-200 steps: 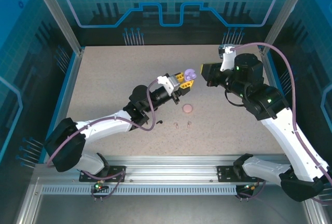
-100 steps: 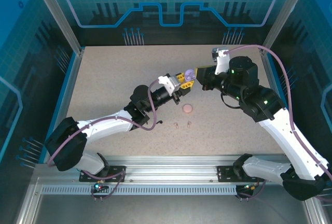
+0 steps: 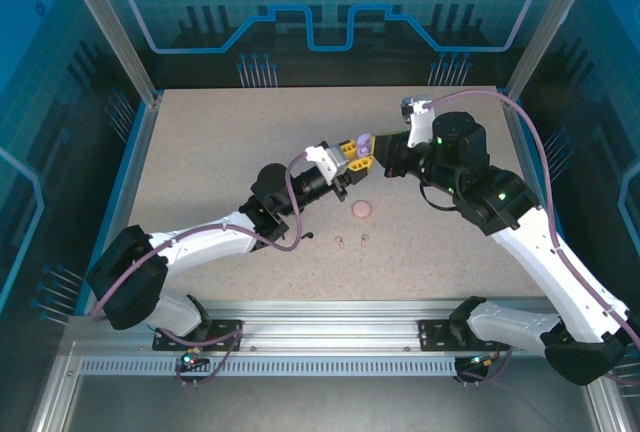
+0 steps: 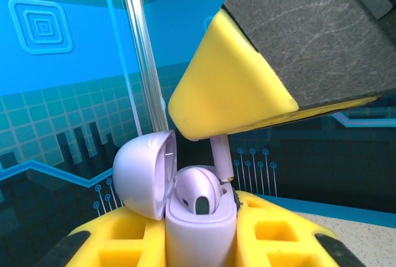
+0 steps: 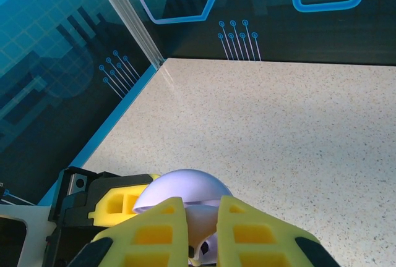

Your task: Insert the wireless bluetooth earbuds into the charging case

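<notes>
Above the speckled table (image 3: 200,152), the left gripper (image 3: 352,152) is clamped tight on the open purple charging case (image 4: 201,224). The right gripper (image 5: 198,230), nearly closed, pinches a purple earbud (image 4: 223,156) by its stem at the case's mouth. It should push straight down, clear of the lid (image 4: 145,174), and release only once the earbud is seated.

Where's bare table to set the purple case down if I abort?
Bare: the far-left table between the left wall and left arm; also the near-right patch between the pink case and right arm. Crowded: mid-table around the purple case, and the loose earbuds just nearer than the pink case.
</notes>
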Motion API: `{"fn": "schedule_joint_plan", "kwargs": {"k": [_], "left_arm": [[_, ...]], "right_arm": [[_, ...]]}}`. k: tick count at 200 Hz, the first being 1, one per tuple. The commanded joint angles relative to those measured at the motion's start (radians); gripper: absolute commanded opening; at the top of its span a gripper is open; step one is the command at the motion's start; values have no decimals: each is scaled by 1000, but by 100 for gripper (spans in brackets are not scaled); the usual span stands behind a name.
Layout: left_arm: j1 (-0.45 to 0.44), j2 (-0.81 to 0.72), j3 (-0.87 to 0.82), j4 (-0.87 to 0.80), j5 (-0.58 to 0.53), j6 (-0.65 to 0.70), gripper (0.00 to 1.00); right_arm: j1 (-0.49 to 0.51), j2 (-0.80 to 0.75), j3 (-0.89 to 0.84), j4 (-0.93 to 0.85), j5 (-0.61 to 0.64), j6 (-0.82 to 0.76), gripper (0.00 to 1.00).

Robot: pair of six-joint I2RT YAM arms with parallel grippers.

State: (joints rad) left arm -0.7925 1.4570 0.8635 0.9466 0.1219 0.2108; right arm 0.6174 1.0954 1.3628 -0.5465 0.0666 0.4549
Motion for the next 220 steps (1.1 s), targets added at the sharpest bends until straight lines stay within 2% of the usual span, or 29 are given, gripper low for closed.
{"fn": "schedule_joint_plan", "kwargs": {"k": [1,84,154,220], "left_arm": [[-5,2,40,38,18,-6,0],[-7,-3,42,38,21,-6,0],[-8,3,52,32,21,-6,0],[-10,6,54,30,18,-6,0]], "right_arm": [[22,12,-15,12,-20,9,12],[26,9,-30,-8,57,-25,11],[73,41,-30,-41,54,-65,9],[76,40,-22,-40,47,-53,10]]}}
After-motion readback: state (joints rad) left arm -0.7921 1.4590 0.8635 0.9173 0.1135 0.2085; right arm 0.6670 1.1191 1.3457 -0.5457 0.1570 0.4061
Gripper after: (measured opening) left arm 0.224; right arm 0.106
